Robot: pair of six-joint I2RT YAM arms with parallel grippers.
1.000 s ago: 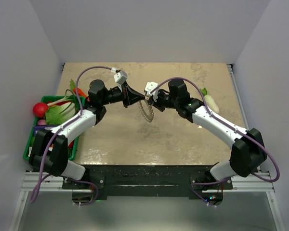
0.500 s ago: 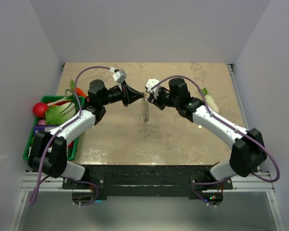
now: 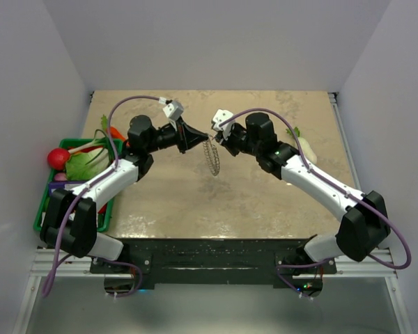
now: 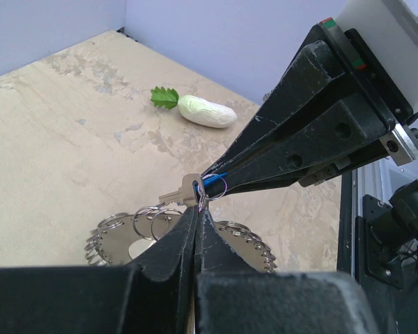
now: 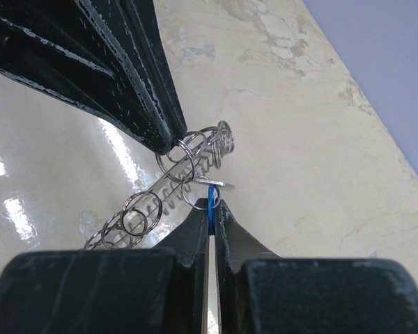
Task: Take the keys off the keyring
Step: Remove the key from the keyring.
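Both grippers meet above the middle of the table. My left gripper [image 3: 197,141] is shut on a small ring of the keyring [image 3: 212,160]; its tips show in the left wrist view [image 4: 200,212]. The keyring is a grey coiled loop [image 4: 254,243] with several small rings, and it hangs below the grippers, off the table. My right gripper [image 3: 210,136] is shut on a thin blue piece beside the key [image 5: 211,197]. The key's silver blade [image 4: 184,190] sticks out sideways. The key's ring is still linked with the ring in the left fingers [image 5: 125,76]. The loop also shows in the right wrist view [image 5: 164,195].
A white radish with green leaves [image 3: 305,147] lies on the table at the right, behind the right arm. A green basket [image 3: 45,209] of toy vegetables stands at the table's left edge, beside the left arm. Grey walls close in the table on three sides.
The hanging loop has swung and turned, from broadside to nearly edge-on, then partly back. The right wrist has risen slightly. Both grippers have kept their hold.
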